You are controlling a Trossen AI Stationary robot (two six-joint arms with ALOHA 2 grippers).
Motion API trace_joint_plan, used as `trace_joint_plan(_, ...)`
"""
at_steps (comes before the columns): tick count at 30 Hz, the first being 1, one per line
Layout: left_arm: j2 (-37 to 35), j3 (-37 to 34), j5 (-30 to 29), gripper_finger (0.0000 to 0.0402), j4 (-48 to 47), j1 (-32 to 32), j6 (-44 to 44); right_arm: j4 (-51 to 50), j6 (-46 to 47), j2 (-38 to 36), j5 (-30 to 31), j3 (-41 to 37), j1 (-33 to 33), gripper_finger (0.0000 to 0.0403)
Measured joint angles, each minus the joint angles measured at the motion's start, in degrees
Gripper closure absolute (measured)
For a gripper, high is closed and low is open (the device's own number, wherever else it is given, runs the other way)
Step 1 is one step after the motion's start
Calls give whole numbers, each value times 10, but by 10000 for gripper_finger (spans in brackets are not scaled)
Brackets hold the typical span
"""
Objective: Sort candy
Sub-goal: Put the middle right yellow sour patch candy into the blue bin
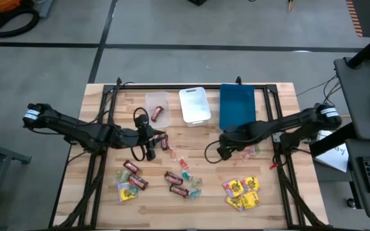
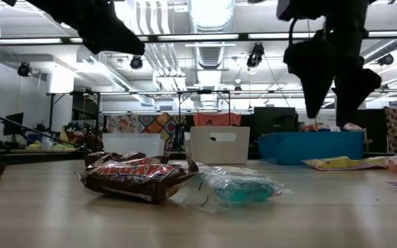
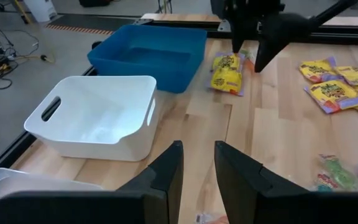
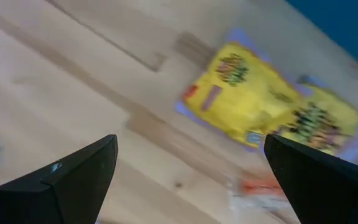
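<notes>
Candy lies scattered on the wooden table: dark red-brown bars [image 1: 174,178] [image 2: 140,178], teal pieces [image 1: 186,173] [image 2: 243,187] and yellow packets [image 1: 243,192]. One dark bar [image 1: 157,115] lies in the clear tray [image 1: 157,101]. My right gripper [image 1: 225,153] [image 2: 336,96] [image 4: 191,143] hangs open above two yellow packets [image 4: 253,102] [image 3: 227,71] just in front of the blue tray, touching nothing. My left gripper [image 1: 149,153] [image 3: 197,155] hovers near the table's middle, open by a narrow gap and empty.
The clear tray, a white tray [image 1: 194,106] [image 3: 98,118] and a blue tray [image 1: 237,106] [image 3: 151,53] stand in a row along the far edge. More bars and packets [image 1: 130,183] lie toward the near left. Bare wood [image 1: 204,138] shows between the two grippers.
</notes>
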Motion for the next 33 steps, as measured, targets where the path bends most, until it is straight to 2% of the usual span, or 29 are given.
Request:
trace_joint_plan(5,0,0,0,326,-7,0,0,-46,-1,56,0,36,4,4)
trace_joint_plan(16,0,0,0,326,-20,0,1,-47,2,134,11,52,8,4)
trace_joint_plan(27,0,0,0,326,-26,0,1,-40,14,147,46,43,8,4)
trace_joint_plan(33,0,0,0,326,-26,0,1,15,23,147,47,10,8,4)
